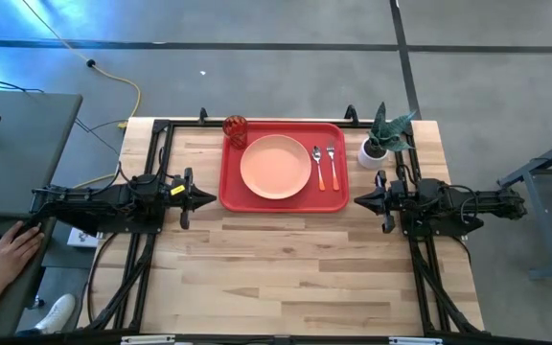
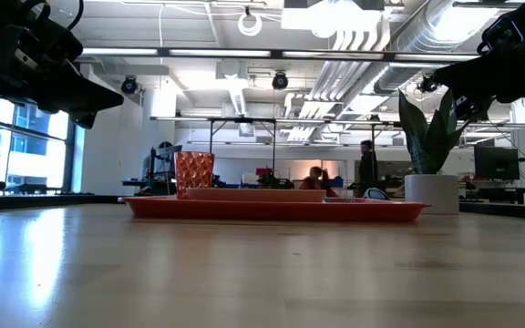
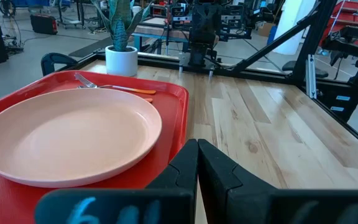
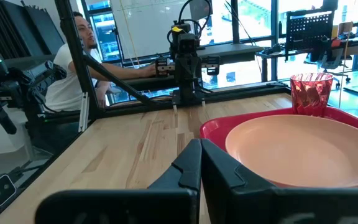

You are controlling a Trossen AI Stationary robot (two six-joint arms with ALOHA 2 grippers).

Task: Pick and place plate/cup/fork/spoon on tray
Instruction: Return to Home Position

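Pale wooden planks make up the table [image 1: 286,259], where the left gripper [image 1: 211,199] waits with fingers pressed together and holding nothing, at nine o'clock of the tray [image 1: 233,187]. Opposite, the right gripper [image 1: 358,200] is likewise closed and bare, at three o'clock of the tray. On the tray, the plate [image 1: 275,167] lies at the centre, with the spoon [image 1: 318,166] and fork [image 1: 332,165] side by side at its three o'clock. At the plate's eleven o'clock, the cup [image 1: 235,130] stands upright in the tray's corner. A potted plant [image 1: 379,139] sits just beyond the tray's two o'clock corner.
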